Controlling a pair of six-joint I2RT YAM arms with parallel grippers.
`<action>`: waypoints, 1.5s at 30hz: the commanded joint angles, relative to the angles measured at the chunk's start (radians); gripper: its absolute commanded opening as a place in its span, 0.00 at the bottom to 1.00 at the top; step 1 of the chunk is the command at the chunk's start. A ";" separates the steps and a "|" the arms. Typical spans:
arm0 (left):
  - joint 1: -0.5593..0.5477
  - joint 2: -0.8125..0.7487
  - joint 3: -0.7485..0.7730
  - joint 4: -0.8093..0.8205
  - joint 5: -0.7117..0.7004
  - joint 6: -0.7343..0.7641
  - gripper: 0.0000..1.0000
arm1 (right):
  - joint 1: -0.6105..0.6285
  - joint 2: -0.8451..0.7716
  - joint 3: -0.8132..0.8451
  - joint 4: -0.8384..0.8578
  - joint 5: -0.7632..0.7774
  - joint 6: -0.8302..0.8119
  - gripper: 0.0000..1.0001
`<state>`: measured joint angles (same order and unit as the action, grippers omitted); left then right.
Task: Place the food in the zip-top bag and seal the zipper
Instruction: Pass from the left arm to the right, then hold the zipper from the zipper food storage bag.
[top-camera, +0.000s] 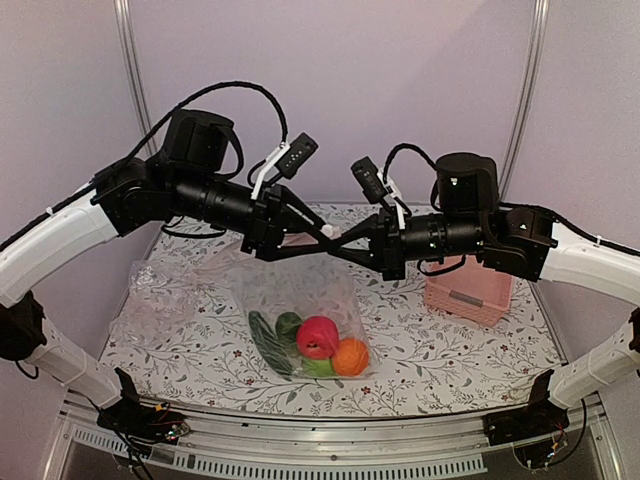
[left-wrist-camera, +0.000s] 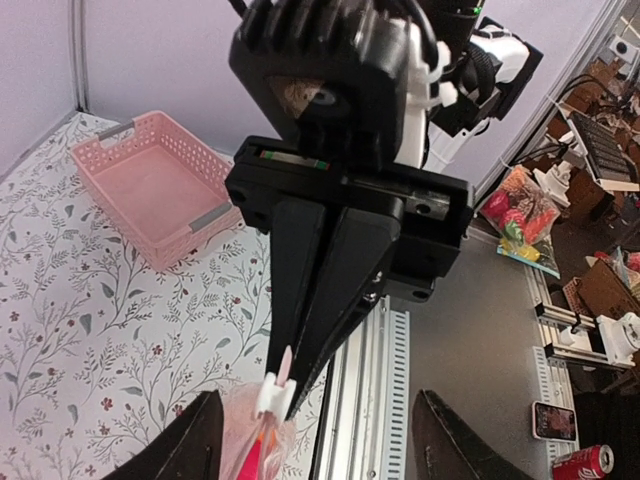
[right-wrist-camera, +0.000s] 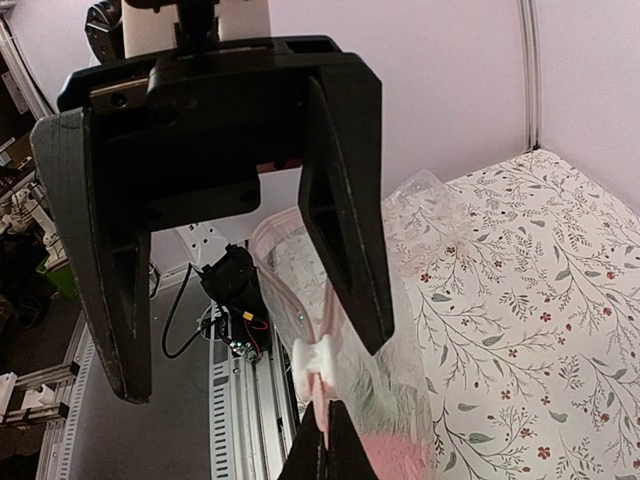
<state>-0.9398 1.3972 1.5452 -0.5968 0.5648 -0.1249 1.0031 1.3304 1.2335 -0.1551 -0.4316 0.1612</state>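
Observation:
The zip-top bag (top-camera: 300, 290) hangs from my right gripper down to the table. Inside it lie the food pieces: cucumber (top-camera: 266, 343), green apple (top-camera: 289, 324), red apple (top-camera: 317, 337), orange (top-camera: 350, 356) and, partly hidden, the mango (top-camera: 318, 368). My right gripper (right-wrist-camera: 325, 425) is shut on the pink zipper (right-wrist-camera: 325, 395) strip just beside the white slider (right-wrist-camera: 322, 362). My left gripper (left-wrist-camera: 318, 400) is open, its fingers (right-wrist-camera: 350, 250) standing on either side of the bag's top edge without touching it. In the top view the two grippers (top-camera: 318, 230) (top-camera: 340, 240) meet tip to tip.
A pink slatted basket (top-camera: 468, 290) stands at the right of the table, empty in the left wrist view (left-wrist-camera: 150, 190). Crumpled hazy plastic film (top-camera: 160, 300) lies at the left. The table's metal front rail (top-camera: 330, 435) runs below the bag.

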 joint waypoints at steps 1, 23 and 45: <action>0.007 0.031 0.025 -0.003 0.020 0.023 0.64 | 0.006 0.004 0.024 0.004 -0.033 -0.004 0.00; 0.010 0.046 0.032 -0.007 0.044 0.042 0.26 | 0.006 0.006 0.030 -0.017 -0.025 -0.010 0.00; 0.026 0.027 0.006 -0.002 0.056 0.034 0.24 | 0.005 0.012 0.040 -0.026 -0.019 -0.010 0.00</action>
<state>-0.9260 1.4223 1.5681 -0.5964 0.5983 -0.0902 1.0031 1.3308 1.2369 -0.1734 -0.4557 0.1604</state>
